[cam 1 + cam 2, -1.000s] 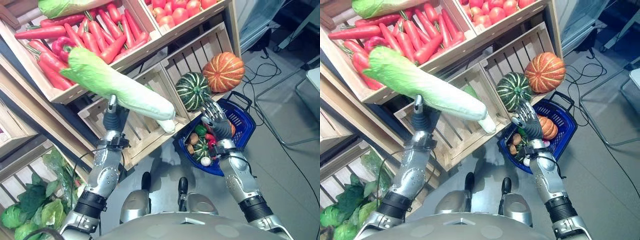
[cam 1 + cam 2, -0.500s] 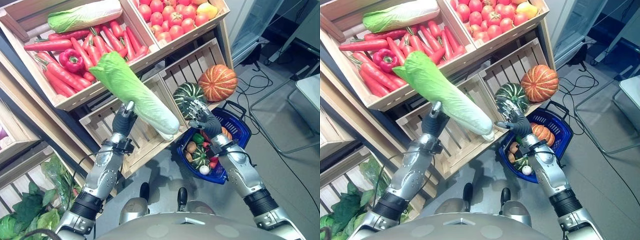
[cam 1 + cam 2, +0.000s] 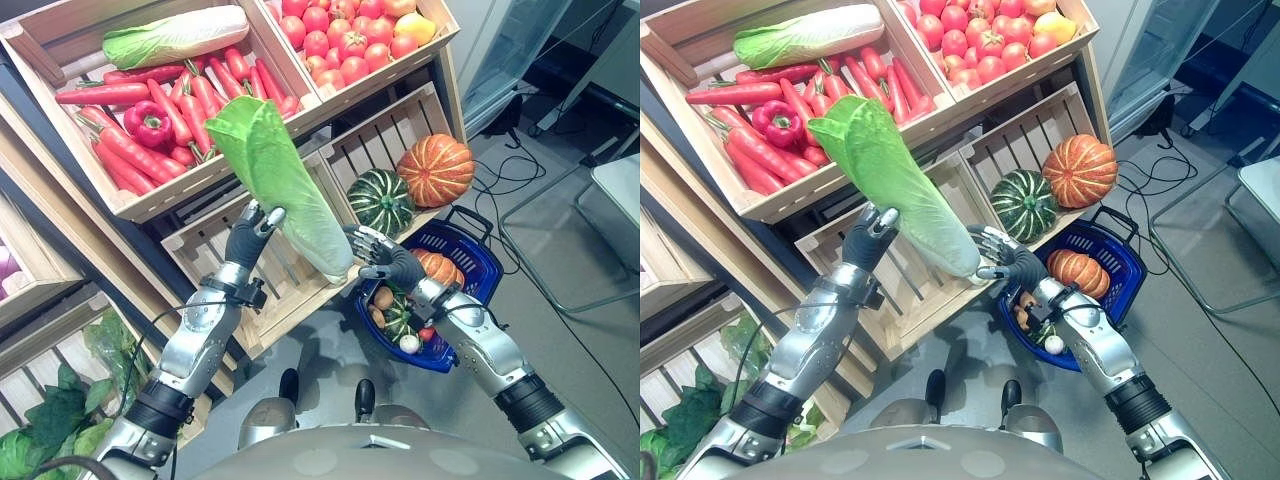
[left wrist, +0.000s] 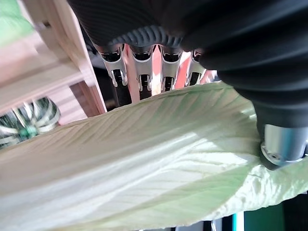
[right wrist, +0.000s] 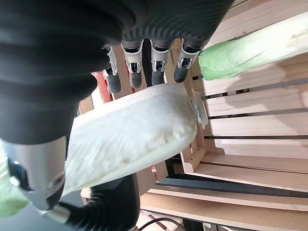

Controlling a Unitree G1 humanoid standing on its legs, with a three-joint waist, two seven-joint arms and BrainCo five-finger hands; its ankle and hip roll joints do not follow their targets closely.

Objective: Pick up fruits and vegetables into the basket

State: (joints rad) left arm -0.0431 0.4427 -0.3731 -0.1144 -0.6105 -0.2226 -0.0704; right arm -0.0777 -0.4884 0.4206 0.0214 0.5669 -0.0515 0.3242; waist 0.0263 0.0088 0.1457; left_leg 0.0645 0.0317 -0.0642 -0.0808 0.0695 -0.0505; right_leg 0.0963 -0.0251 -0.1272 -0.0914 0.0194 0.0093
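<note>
A long Chinese cabbage [image 3: 283,185] hangs tilted in front of the wooden shelves, leafy end up and white stem end down. My left hand [image 3: 250,233] is shut on its middle, with the fingers [image 4: 139,77] behind the leaf and the thumb in front. My right hand [image 3: 383,262] reaches the white stem end [image 5: 139,130]; its fingers [image 5: 156,67] lie fairly straight over it and the thumb sits below. The blue basket [image 3: 478,282] stands on the floor to the right, under my right forearm. It holds a small orange pumpkin [image 3: 1077,268], a small green squash and other produce.
The upper crates hold carrots [image 3: 130,150], a red pepper [image 3: 147,120], a second cabbage [image 3: 175,35] and tomatoes [image 3: 345,40]. A striped green squash [image 3: 382,200] and an orange pumpkin [image 3: 435,168] sit in the lower crate. Leafy greens [image 3: 45,425] lie at the lower left.
The cabbage has swung from lying across to nearly upright in my left hand. My right hand has moved left from above the basket to the cabbage's white end. The camera has shifted.
</note>
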